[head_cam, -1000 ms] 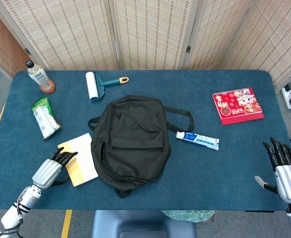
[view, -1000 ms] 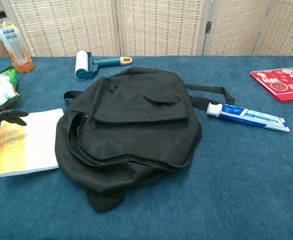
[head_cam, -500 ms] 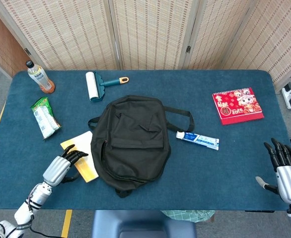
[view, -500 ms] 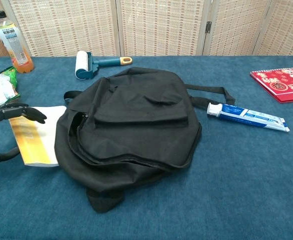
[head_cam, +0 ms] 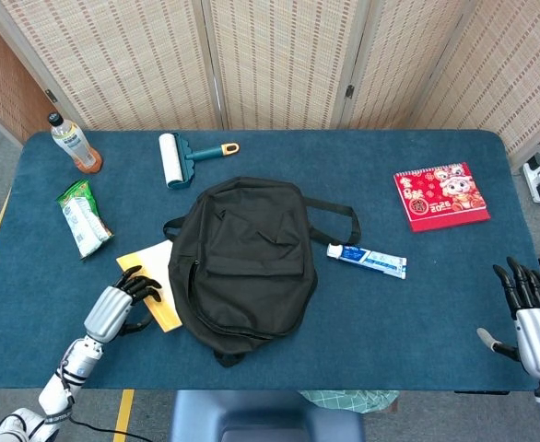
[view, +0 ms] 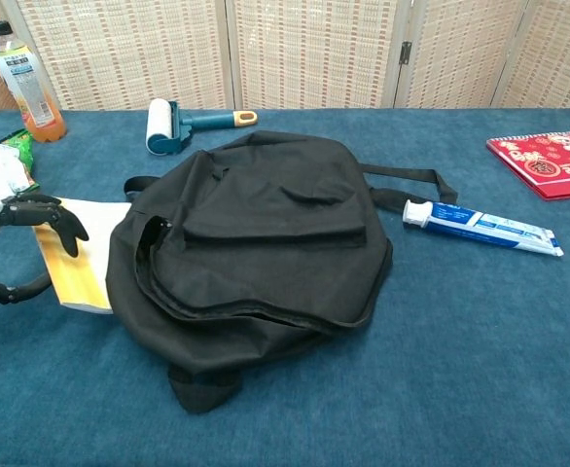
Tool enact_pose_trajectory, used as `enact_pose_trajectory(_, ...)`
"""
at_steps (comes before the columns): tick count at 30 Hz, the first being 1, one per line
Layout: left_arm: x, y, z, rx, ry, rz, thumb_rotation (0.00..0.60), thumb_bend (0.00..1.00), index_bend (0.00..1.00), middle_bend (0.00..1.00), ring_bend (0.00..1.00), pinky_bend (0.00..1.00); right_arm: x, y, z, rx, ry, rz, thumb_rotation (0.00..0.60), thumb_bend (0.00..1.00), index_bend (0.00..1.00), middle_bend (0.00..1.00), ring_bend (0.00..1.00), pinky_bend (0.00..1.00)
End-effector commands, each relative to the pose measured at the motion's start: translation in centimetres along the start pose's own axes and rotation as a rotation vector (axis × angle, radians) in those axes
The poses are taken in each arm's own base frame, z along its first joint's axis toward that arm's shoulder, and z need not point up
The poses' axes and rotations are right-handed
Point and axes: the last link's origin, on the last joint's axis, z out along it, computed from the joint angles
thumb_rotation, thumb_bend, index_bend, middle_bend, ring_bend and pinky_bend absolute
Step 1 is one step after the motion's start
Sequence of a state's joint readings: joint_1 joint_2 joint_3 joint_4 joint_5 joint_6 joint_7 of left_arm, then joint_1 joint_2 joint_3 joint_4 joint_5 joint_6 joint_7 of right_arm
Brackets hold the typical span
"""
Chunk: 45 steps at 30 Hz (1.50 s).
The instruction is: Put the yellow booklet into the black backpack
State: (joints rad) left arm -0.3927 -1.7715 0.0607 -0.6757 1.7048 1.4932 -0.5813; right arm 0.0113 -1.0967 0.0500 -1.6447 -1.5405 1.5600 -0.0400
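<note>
The black backpack (head_cam: 242, 262) (view: 256, 229) lies flat mid-table, its zipper line running along its left side. The yellow booklet (head_cam: 150, 264) (view: 95, 265) lies tilted against the bag's left edge, with its right part hidden by the bag. My left hand (head_cam: 113, 308) (view: 27, 216) grips the booklet's outer edge, fingers (view: 61, 222) over the top and thumb curled below. At the table's right front corner my right hand (head_cam: 535, 322) is open with its fingers spread, holding nothing; the chest view does not show it.
An orange drink bottle (head_cam: 75, 143), a green snack packet (head_cam: 84, 216) and a lint roller (head_cam: 182, 155) lie at the back left. A toothpaste tube (head_cam: 367, 261) lies right of the bag, a red calendar (head_cam: 440, 195) further right. The bag's strap (head_cam: 339, 214) loops out rightward.
My left hand has pushed the booklet rightward against the backpack, turning it so more of it is hidden by the bag. The right hand has barely moved.
</note>
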Motion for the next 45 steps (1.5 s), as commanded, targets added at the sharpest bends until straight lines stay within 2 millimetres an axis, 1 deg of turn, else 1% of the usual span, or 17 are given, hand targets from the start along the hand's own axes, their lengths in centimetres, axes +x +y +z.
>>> enact_pose_trajectory(1,-0.2,-0.1,0.0,0.006,0.014,-0.012,0.6,0.47,0.51,0.38,0.31,0.16,0.0,0.0,0.0,0.0,-0.002,0.0,0.6,0.09,0.0,0.01,0.0,0.07)
enact_pose_trajectory(12,-0.5,0.0,0.0,0.006,0.045,-0.032,0.6,0.48,0.61,0.45,0.35,0.17,0.0,0.0,0.0,-0.004,-0.002,-0.002,0.6,0.09,0.0,0.01,0.0,0.07)
enact_pose_trajectory(20,-0.4,0.0,-0.2,0.0,0.073,-0.036,0.6,0.53,0.68,0.5,0.39,0.2,-0.1,-0.1,0.0,0.002,-0.003,0.0,0.6,0.09,0.0,0.01,0.0,0.07)
enact_pose_trajectory(23,0.2,-0.1,-0.6,-0.004,0.094,-0.017,0.6,0.55,0.7,0.52,0.41,0.2,-0.1,-0.3,0.1,0.017,-0.006,-0.001,0.6,0.09,0.0,0.01,0.0,0.07)
enact_pose_trajectory(28,2.6,-0.7,-1.8,-0.02,0.171,0.042,0.6,0.55,0.72,0.55,0.44,0.22,0.0,-1.3,0.4,0.062,-0.01,-0.008,0.6,0.09,0.0,0.01,0.0,0.07)
enact_pose_trajectory(32,4.8,-0.9,-2.8,-0.029,0.235,0.077,0.6,0.55,0.73,0.58,0.45,0.24,-0.6,-2.7,0.7,0.115,-0.048,0.0,0.6,0.09,0.0,0.01,0.0,0.07)
enact_pose_trajectory(34,5.6,-0.9,-3.1,-0.035,0.258,0.103,0.6,0.55,0.74,0.6,0.47,0.27,-1.1,-3.6,0.8,0.145,-0.084,0.032,0.6,0.09,0.0,0.01,0.0,0.07)
enact_pose_trajectory(37,6.8,-0.8,-3.5,-0.05,0.29,0.148,0.6,0.55,0.75,0.63,0.49,0.3,-1.8,-5.3,1.1,0.209,-0.159,0.096,0.6,0.09,0.0,0.02,0.0,0.1)
enact_pose_trajectory(41,7.9,-0.2,-3.7,-0.072,0.326,0.165,0.6,0.55,0.75,0.65,0.51,0.31,-3.0,-7.7,1.9,0.305,-0.225,0.101,0.6,0.09,0.01,0.05,0.0,0.12)
enact_pose_trajectory(45,8.7,0.7,-3.6,-0.112,0.354,0.179,0.6,0.54,0.76,0.65,0.51,0.31,-4.8,-10.7,3.4,0.399,-0.296,0.106,0.6,0.11,0.07,0.08,0.02,0.15)
